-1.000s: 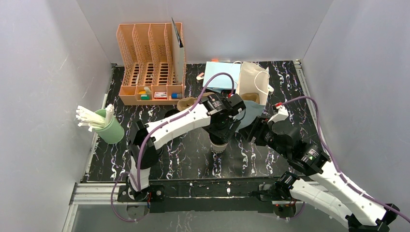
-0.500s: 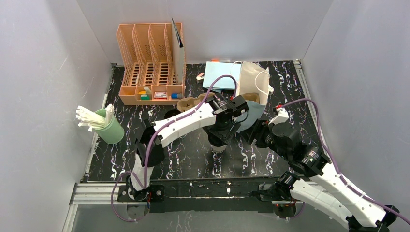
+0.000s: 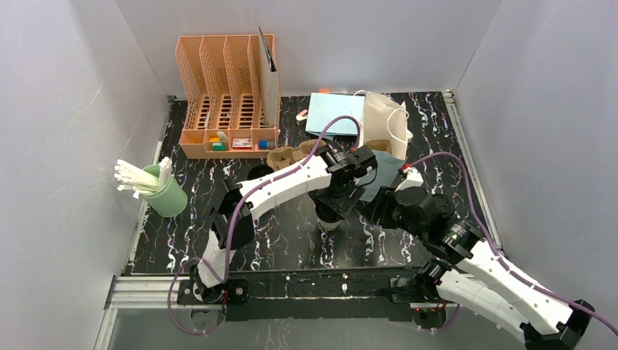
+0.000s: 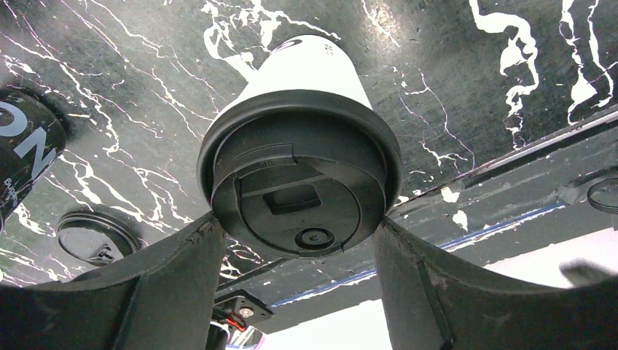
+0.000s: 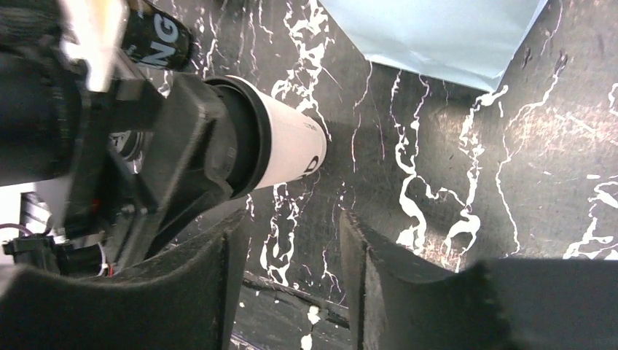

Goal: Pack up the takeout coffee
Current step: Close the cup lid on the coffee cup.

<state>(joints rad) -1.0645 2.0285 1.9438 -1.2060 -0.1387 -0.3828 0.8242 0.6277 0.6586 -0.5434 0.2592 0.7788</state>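
Left wrist: lidded cup [image 4: 299, 146] pinched between left fingers [image 4: 171, 281].

Walls [image 3: 58, 109]: plain pale grey, on three sides.
Tabletop [image 3: 291, 240]: black, veined with white marbling.
Rack [image 3: 226, 95]: orange, slotted, at 11 o'clock.
Light: even.

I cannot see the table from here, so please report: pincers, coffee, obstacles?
Left pincer shut on white cup at its black lid. Right pincer open, empty, close by. Dark cup beside it, apart.
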